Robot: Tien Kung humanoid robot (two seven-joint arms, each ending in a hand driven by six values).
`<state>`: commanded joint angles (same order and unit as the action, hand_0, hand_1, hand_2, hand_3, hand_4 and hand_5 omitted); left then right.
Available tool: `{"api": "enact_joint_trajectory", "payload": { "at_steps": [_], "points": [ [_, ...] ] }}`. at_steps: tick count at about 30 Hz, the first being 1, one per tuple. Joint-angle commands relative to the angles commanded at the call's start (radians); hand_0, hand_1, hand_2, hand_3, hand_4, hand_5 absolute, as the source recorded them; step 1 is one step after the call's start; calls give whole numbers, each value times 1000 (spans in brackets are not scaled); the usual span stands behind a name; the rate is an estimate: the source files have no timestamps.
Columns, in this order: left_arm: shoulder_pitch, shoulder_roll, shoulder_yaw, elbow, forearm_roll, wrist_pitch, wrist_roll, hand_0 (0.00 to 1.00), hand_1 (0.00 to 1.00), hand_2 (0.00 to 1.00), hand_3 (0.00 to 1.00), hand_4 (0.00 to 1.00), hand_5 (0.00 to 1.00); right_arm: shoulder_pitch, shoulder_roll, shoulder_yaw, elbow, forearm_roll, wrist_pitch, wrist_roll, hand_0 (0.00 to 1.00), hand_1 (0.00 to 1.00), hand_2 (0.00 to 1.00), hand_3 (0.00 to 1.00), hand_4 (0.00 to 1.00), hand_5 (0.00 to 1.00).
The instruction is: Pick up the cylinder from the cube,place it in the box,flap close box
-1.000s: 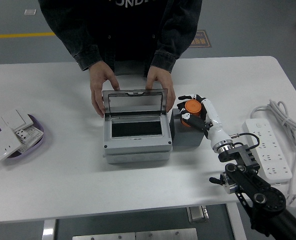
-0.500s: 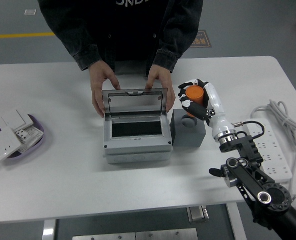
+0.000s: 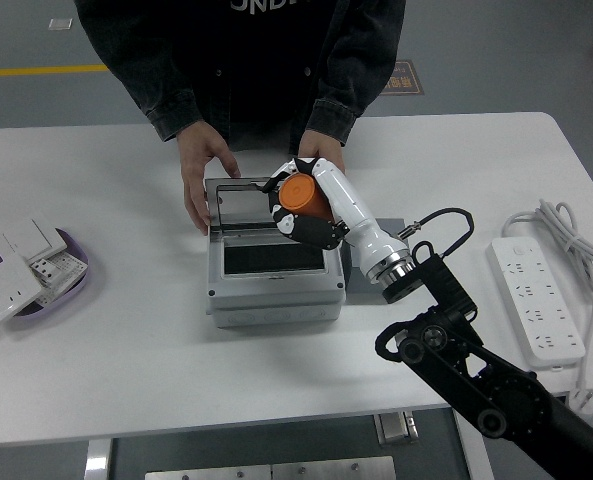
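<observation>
My right hand (image 3: 298, 203) is shut on the orange cylinder (image 3: 300, 196) and holds it in the air above the back right part of the grey box (image 3: 271, 288). The box's clear lid (image 3: 238, 204) stands up at the back, and the dark opening of the box shows below my hand. The dark grey cube (image 3: 347, 262) sits just right of the box, mostly hidden behind my forearm. A person stands at the far side with the left hand (image 3: 200, 176) and right hand (image 3: 320, 147) behind the lid, steadying the box. My left arm is out of sight.
A purple dish (image 3: 72, 283) with several white wall switches sits at the left edge. A white power strip (image 3: 536, 297) with its coiled cable (image 3: 568, 228) lies at the right. My right arm crosses the table from the lower right.
My right hand lifted the orange cylinder off the cube and carried it left, from above the cube to over the open box. The person's hands stayed at the lid.
</observation>
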<state>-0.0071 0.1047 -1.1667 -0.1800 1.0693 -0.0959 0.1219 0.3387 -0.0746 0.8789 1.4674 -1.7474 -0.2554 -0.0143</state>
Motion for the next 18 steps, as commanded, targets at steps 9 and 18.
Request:
{"api": "enact_joint_trajectory", "payload": {
  "at_steps": [9,18],
  "points": [
    [0,6,-17,0,12,1,8,638,664,577,642,735,278,66,14,-75,-48,-190,79,-133,21,141,219,179,2,2],
    [-2,4,-9,0,6,0,5,638,664,577,642,735,284,99,24,-128,-66,-306,168,-195,94,196,299,288,2,2]
  ]
}}
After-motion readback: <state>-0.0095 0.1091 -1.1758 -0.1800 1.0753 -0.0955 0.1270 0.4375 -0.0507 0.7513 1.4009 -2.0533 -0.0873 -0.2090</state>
